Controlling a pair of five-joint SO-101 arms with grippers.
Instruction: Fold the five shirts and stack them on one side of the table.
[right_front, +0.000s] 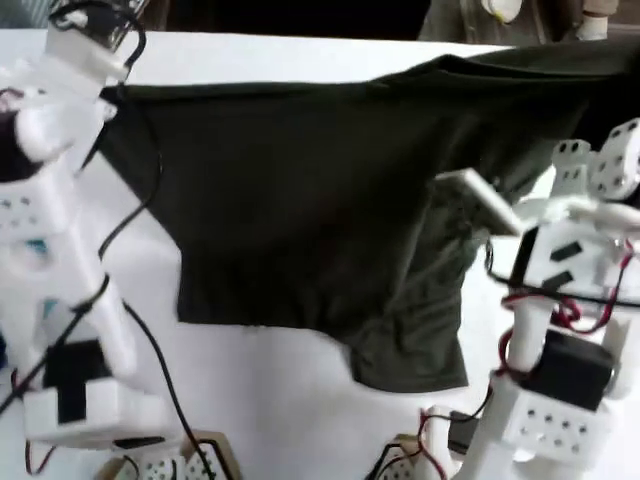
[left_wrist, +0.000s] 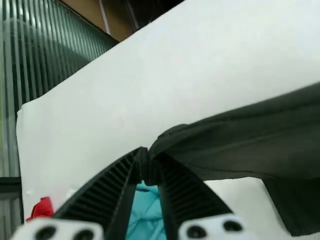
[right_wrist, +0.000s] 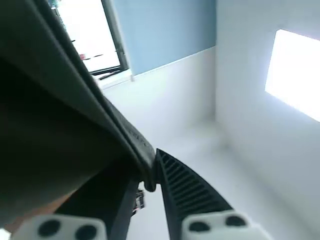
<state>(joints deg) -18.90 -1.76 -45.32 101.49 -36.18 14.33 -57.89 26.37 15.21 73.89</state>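
A dark green shirt (right_front: 300, 200) hangs stretched wide over a white table (right_front: 260, 400), held up between two white robot arms that stand at the near edge. From above, the shirt spreads across the far half of the table, and its top edge runs from the far left towards the far right corner. Its lower part sags, and a looser, wrinkled bunch of cloth hangs near the right arm; whether that bunch touches the table cannot be told. The left gripper (left_wrist: 145, 155) is at the shirt's far left corner. In its own wrist view the two black ribbed fingers (left_wrist: 107, 185) are closed tightly together, with a fold of the shirt's edge pinched at their tips, and the bare white tabletop lies beyond. Below those fingers there is a patch of turquoise cloth (left_wrist: 142, 215), and a small red item (left_wrist: 42, 207) lies off to one side. The right gripper (right_wrist: 150, 172) is raised at the shirt's right side. Its wrist camera points upward, past the cloth, to a blue wall (right_wrist: 160, 30) and a bright light panel (right_wrist: 295, 75). Its black fingers are also closed, nipping a hem of the shirt between them, and the dark cloth drapes heavily over one side of that view.
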